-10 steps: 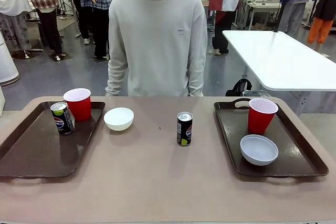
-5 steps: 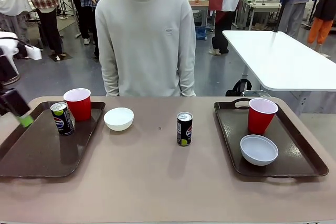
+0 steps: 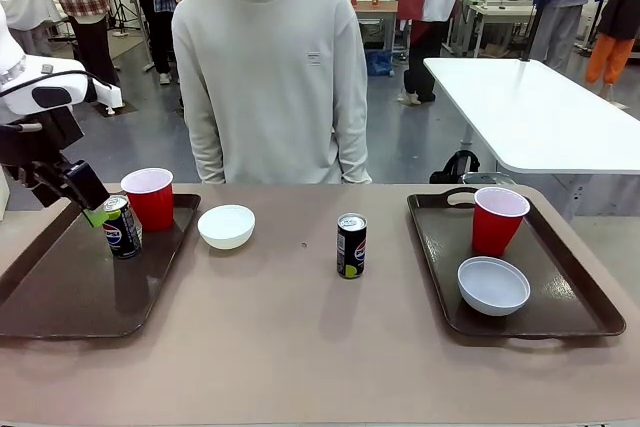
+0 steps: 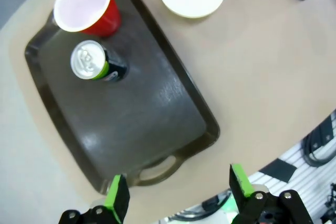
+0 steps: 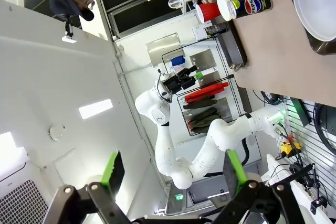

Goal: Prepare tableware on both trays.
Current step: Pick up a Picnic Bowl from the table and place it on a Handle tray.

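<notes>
On the left tray (image 3: pixel 60 287) stand a red cup (image 3: pixel 150 197) and a Pepsi can (image 3: pixel 121 227). My left gripper (image 3: pixel 92 205) hovers just left of that can, above the tray. From above, the left wrist view shows the tray (image 4: pixel 136 124), cup (image 4: pixel 84 6) and can (image 4: pixel 92 61), with my left gripper (image 4: pixel 178 192) open and empty. A white bowl (image 3: pixel 226 226) and a yellow-green marked can (image 3: pixel 351 245) sit on the bare table. The right tray (image 3: pixel 560 297) holds a red cup (image 3: pixel 497 219) and a white bowl (image 3: pixel 493 285). My right gripper (image 5: pixel 173 170) is open and empty, away from the table.
A person in a pale sweater (image 3: pixel 270 77) stands at the far edge, hands down. The brown table (image 3: pixel 300 347) has free room between the trays and along the front. A white table (image 3: pixel 540 107) stands behind on the right.
My left arm has come in from the left and moved right, until its gripper is beside the Pepsi can. The person has shifted slightly left. The tableware has not moved.
</notes>
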You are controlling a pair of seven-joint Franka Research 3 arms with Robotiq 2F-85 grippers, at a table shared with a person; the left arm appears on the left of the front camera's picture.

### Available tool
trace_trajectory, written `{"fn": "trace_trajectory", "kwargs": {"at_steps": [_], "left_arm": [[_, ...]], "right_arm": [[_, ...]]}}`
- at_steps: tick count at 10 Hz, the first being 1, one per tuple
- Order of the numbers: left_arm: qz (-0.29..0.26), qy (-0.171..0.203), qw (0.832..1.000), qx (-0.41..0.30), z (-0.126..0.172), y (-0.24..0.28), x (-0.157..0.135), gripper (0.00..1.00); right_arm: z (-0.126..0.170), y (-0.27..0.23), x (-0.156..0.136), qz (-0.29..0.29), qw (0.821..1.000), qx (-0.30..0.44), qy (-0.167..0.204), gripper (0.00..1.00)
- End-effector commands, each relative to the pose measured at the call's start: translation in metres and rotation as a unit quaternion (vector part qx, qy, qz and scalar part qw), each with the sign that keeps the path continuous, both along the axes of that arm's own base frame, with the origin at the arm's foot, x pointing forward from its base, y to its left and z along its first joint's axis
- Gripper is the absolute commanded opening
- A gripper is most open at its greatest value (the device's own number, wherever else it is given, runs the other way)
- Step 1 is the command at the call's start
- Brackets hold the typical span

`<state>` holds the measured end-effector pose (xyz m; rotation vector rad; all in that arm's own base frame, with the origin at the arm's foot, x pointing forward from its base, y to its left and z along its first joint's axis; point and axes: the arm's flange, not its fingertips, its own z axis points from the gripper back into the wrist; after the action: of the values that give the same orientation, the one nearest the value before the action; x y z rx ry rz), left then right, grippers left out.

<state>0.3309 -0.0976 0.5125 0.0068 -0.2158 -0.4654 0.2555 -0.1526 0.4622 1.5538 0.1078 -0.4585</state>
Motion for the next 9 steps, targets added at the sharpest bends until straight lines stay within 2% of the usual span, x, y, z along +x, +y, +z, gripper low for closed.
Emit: {"fn": "trace_trajectory", "kwargs": {"at_steps": [1, 2, 3, 4, 6, 7, 9], "left_arm": [[-0.001, 0.001, 1.0, 0.005, 0.0, 0.001, -0.002, 1.0], [0.0, 0.0, 1.0, 0.0, 0.0, 0.0, 0.0, 1.0], [0.043, 0.003, 0.999, 0.022, -0.005, -0.017, 0.021, 1.0], [0.078, 0.025, 0.997, 0.001, -0.016, -0.031, 0.058, 1.0], [0.119, 0.025, 0.991, -0.055, -0.034, -0.049, 0.112, 1.0], [0.147, 0.023, 0.987, -0.062, -0.047, -0.061, 0.131, 1.0], [0.193, 0.012, 0.98, -0.053, -0.059, -0.093, 0.151, 1.0]], "right_arm": [[0.001, 0.004, 0.0, 0.0, 1.0, 0.009, -0.008, 1.0], [0.001, 0.004, 0.0, 0.0, 1.0, 0.009, -0.008, 1.0], [0.001, 0.004, 0.0, 0.0, 1.0, 0.009, -0.008, 1.0], [0.001, 0.004, 0.0, 0.0, 1.0, 0.009, -0.008, 1.0], [0.001, 0.004, 0.0, 0.0, 1.0, 0.009, -0.008, 1.0], [0.001, 0.004, 0.0, 0.0, 1.0, 0.009, -0.008, 1.0], [0.001, 0.004, 0.0, 0.0, 1.0, 0.009, -0.008, 1.0]]}}
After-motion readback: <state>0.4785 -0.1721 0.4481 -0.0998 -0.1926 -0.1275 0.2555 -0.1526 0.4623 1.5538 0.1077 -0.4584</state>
